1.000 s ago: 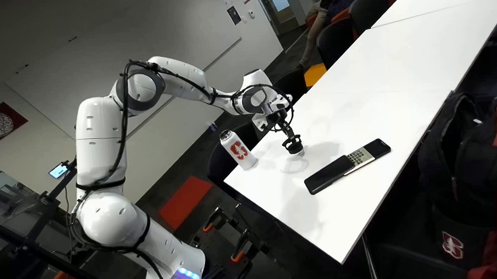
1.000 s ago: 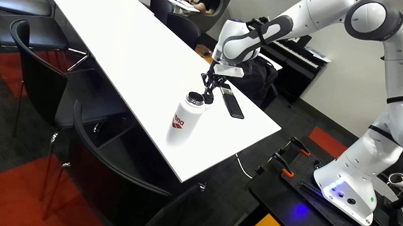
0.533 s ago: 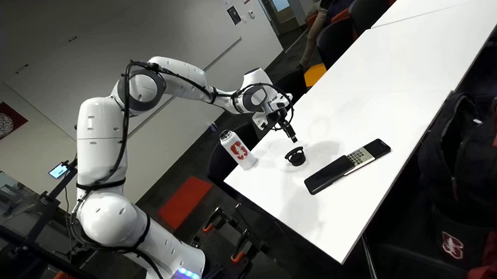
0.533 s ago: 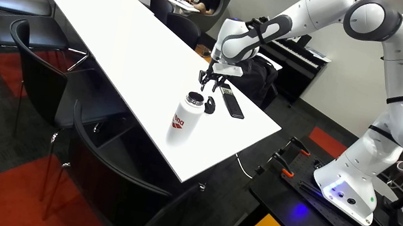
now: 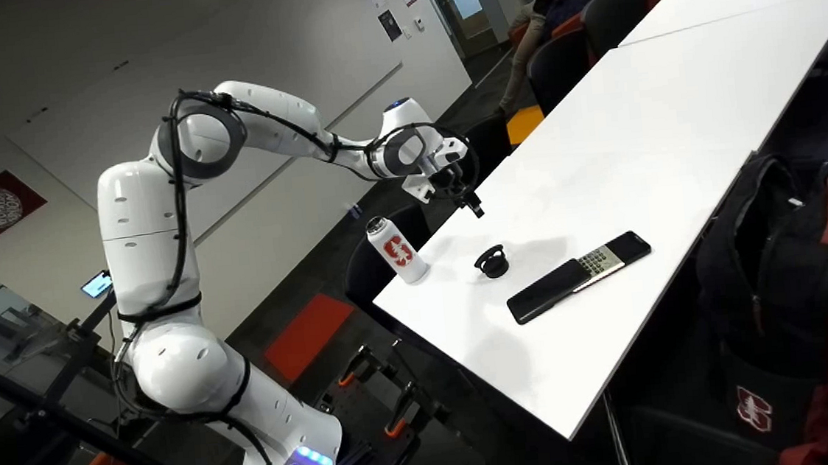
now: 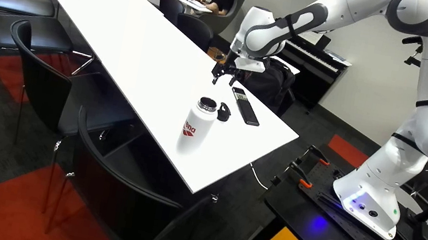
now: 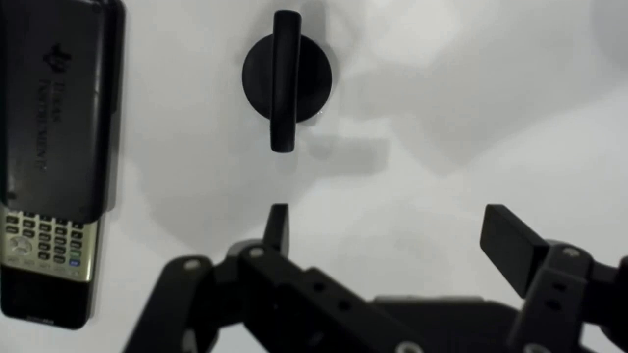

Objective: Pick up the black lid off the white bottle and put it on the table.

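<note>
The black lid (image 7: pixel 287 78), a round cap with a loop handle, rests on the white table (image 5: pixel 643 140). Both exterior views show this lid (image 5: pixel 492 263) between the bottle and the calculator. The white bottle (image 5: pixel 397 250) stands upright near the table's corner, its mouth uncovered; in an exterior view the same bottle (image 6: pixel 196 128) is close beside the lid (image 6: pixel 223 112). My gripper (image 7: pixel 387 218) is open, with only bare tabletop showing between its spread fingers. In the exterior views the gripper (image 6: pixel 223 81) hangs above the table, apart from the lid.
A black calculator (image 5: pixel 594 264), partly under its long dark cover (image 5: pixel 548 290), lies on the table beside the lid. Chairs (image 6: pixel 44 83) line a table side. A backpack (image 5: pixel 772 271) sits past the opposite edge. Seated people are in the background.
A second ago the gripper was shut on the lid, low over the table. It has since opened, the lid has come to rest on the tabletop, and the arm has risen away.
</note>
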Motion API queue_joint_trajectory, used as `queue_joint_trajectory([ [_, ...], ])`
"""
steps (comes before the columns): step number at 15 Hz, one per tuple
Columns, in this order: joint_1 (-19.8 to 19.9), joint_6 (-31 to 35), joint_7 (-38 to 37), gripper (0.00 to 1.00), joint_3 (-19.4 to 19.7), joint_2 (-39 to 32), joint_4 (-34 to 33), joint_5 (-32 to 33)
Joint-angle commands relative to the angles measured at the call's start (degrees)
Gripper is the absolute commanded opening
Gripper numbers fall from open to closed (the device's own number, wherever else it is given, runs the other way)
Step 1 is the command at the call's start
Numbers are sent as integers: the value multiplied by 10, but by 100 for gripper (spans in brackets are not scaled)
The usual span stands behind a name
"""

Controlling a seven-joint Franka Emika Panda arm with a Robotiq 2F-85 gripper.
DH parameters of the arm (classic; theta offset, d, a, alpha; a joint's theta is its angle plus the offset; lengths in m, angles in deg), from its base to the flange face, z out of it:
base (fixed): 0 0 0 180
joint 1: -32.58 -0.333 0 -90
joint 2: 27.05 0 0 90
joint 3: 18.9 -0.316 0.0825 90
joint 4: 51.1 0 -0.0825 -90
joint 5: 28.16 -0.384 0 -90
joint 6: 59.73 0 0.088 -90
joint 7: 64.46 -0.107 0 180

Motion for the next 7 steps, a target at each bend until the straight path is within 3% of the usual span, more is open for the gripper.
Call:
queue_joint_trajectory([
  [1, 17, 18, 61, 100, -23, 138, 117, 2],
  [7, 42, -12, 130, 100, -55, 285, 203, -38],
])
